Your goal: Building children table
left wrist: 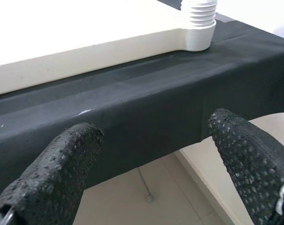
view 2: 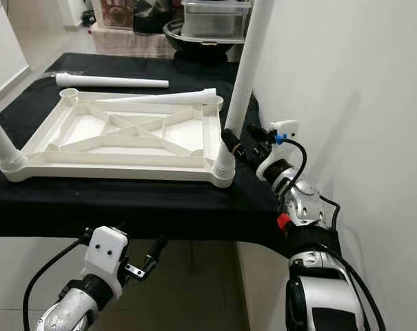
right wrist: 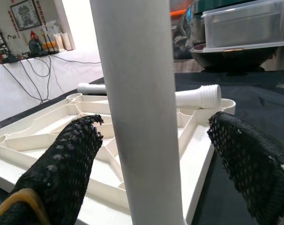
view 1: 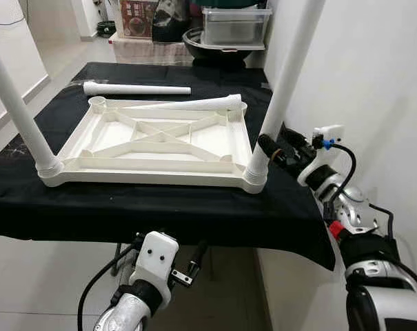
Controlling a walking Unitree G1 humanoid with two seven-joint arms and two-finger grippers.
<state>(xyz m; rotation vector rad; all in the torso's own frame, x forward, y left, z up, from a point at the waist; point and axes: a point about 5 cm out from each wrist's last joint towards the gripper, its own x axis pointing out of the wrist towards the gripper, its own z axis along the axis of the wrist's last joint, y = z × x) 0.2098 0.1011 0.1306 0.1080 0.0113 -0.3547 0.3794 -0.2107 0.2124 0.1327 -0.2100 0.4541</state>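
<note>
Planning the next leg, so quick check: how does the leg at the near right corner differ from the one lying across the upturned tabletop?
The near-right leg stands upright in its corner socket, with the right gripper, fingers open, around it. The loose leg lies flat across the tabletop rim, its threaded end exposed, with no gripper on it. Both are plain white tubes.

The tabletop (view 1: 153, 141) is cream-white, as are the upright legs (view 1: 291, 76) and loose legs (view 1: 136, 89). The cloth (view 1: 194, 207) is black. End effector fingers (right wrist: 71, 164) are black and dimpled. The floor (view 1: 43, 289) is pale tile.
</note>
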